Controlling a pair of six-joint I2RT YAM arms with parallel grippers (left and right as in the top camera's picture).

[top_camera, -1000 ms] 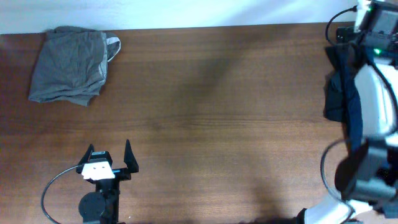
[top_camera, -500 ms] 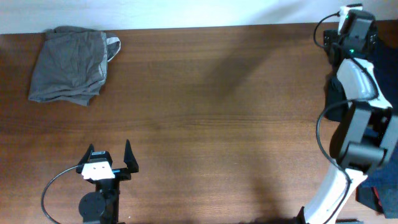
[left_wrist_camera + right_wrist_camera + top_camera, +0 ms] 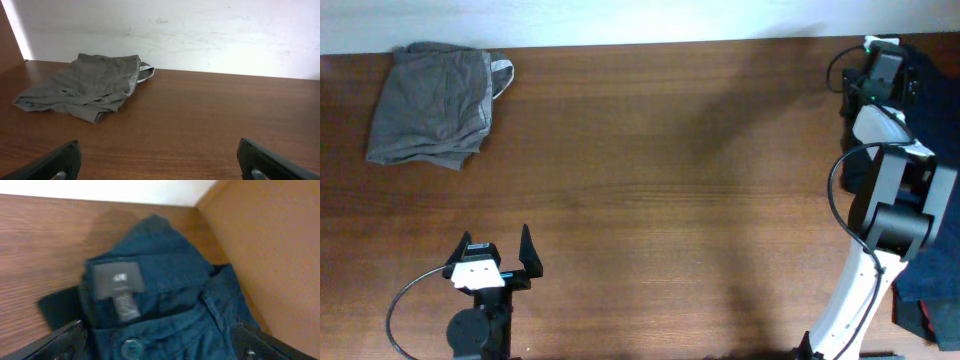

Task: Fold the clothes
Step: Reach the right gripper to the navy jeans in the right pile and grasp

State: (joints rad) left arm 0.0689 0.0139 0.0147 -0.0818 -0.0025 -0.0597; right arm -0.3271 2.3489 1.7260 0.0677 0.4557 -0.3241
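The dark navy shorts (image 3: 165, 295) lie bunched at the table's far right corner, with a pale waistband label (image 3: 117, 280) and a button (image 3: 131, 347) showing. My right gripper (image 3: 165, 347) is open just above the waistband, one finger (image 3: 62, 342) on each side. In the overhead view the right wrist (image 3: 880, 72) is over the navy fabric (image 3: 935, 130), and its fingers are hidden there. A grey garment (image 3: 432, 105) lies crumpled at the far left and also shows in the left wrist view (image 3: 87, 85). My left gripper (image 3: 498, 252) is open and empty near the front edge.
A white wall runs along the table's back edge. More dark blue fabric and a dark item with a red edge (image 3: 928, 318) lie past the table's right side. The right arm (image 3: 885, 210) stretches along the right edge.
The right arm has swung back and down toward the far right corner, over the navy shorts. The left arm and the grey garment have not moved.
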